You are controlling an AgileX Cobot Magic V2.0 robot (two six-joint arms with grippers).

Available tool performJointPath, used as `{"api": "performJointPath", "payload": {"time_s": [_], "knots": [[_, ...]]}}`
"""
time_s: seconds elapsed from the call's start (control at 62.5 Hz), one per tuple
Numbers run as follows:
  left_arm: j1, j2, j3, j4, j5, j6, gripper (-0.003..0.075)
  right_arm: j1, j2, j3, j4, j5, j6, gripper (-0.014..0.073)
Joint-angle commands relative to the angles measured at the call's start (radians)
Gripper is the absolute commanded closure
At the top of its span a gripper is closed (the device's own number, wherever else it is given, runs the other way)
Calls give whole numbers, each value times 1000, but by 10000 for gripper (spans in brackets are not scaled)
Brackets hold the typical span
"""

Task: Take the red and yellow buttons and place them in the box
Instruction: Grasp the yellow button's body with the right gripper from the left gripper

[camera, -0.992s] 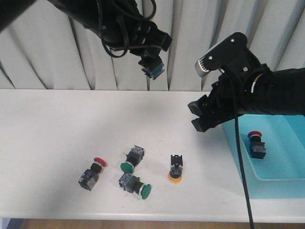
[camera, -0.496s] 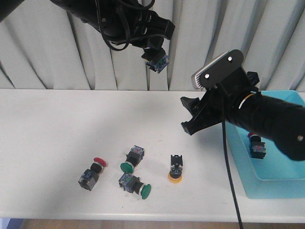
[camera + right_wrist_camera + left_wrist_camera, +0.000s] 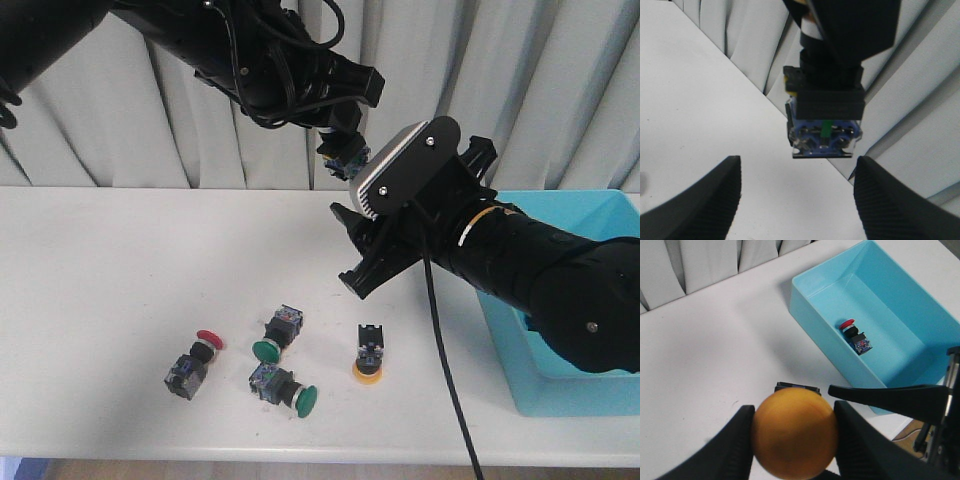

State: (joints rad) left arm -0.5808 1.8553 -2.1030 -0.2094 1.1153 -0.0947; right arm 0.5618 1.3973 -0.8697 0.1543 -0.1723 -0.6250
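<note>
the left end effector (image 3: 792, 440) is gripping a yellow button (image 3: 794, 433) high over the worktop (image 3: 120, 260). the right end effector (image 3: 352, 250), released, is hovering nearby. the box (image 3: 900, 325), far right, is holding a red button (image 3: 854, 334).

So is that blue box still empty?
No. One red button lies inside the box; the left gripper holds a yellow button.

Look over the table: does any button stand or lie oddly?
One does: the yellow button on the table stands upside down, cap down and black body up. The green buttons and the red one lie on their sides.
</note>
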Motion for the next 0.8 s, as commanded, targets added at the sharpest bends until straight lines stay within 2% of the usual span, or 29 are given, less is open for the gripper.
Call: {"api": "performJointPath", "payload": {"time_s": [0.0, 0.128, 0.464, 0.48, 0.624, 0.784], "knots": [[2, -56, -24, -34, -51, -10, 710, -2, -18, -27, 16, -80, -12, 76], [2, -56, -22, -61, -28, -10, 710, -2, -12, -27, 16, -96, -17, 48], [2, -56, -18, -116, 18, -10, 706, -2, -12, -27, 42, -158, -17, 48], [2, -56, -18, -144, 14, -7, 704, -2, -12, -27, 52, -181, 5, 83], [2, -56, -18, -144, 12, -7, 701, -2, -12, -27, 69, -181, 5, 209], [2, -56, -18, -144, 12, 6, 699, -2, -12, -27, 69, -181, 5, 431]]}}
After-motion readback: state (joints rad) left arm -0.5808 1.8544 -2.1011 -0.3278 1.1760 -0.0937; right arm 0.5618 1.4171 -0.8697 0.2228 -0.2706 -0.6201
